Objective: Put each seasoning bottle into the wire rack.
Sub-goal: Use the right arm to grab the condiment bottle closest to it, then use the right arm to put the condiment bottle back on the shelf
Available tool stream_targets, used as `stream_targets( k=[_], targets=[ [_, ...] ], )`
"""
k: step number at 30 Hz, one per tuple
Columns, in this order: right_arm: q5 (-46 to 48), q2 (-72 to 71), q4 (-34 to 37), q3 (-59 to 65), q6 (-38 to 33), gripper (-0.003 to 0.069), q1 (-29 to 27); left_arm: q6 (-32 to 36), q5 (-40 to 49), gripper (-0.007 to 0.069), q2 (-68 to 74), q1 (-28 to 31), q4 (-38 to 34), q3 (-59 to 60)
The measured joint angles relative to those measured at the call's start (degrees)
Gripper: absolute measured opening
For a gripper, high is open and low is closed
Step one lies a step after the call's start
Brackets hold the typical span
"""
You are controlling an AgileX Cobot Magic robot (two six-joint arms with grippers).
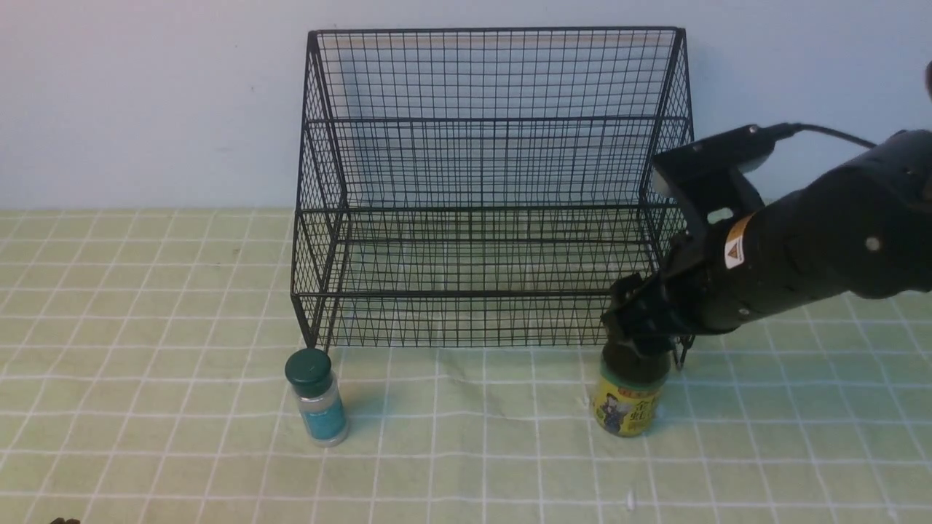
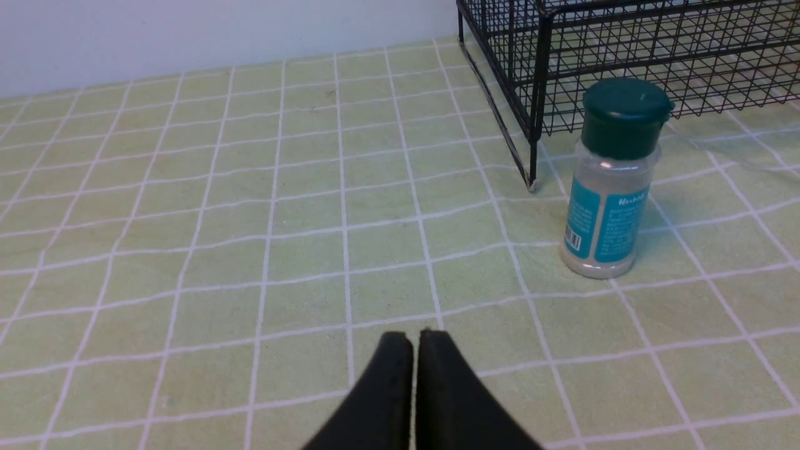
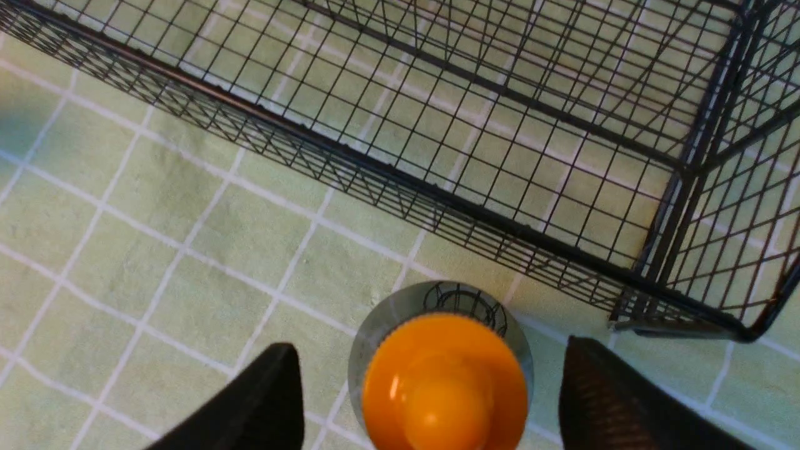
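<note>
Orange-capped bottle (image 3: 444, 381) stands upright on the table (image 1: 145, 327) between the fingers of the right tool (image 3: 431, 353), which is spread wide with gaps on both sides, gripping nothing. Just beyond that tool is the rack (image 1: 495, 218), at its front corner. Left tool (image 2: 415, 334) is closed, tips pressed together, empty. The green-capped jar (image 2: 609, 187) stands ahead of it, apart, beside a rack leg.

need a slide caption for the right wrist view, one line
Right tool, open, straddles the orange-capped bottle standing on the checked cloth just outside the wire rack front corner.
</note>
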Motion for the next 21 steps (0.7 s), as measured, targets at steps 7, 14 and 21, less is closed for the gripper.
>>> stream_targets(
  k=[7,14,21],
  targets=[
    [4.42,-0.11,-0.02,-1.65,-1.22,0.0293,0.05,0.00,0.00,-0.0006,0.00,0.00,0.00,0.00],
    [13.05,-7.38,0.17,-11.54,-2.38,0.0293,0.05,0.00,0.00,-0.0006,0.00,0.00,0.00,0.00],
    [12.78,-6.75,-0.77,-19.85,-4.72,0.0293,0.05,0.00,0.00,-0.0006,0.00,0.00,0.00,0.00]
  ],
)
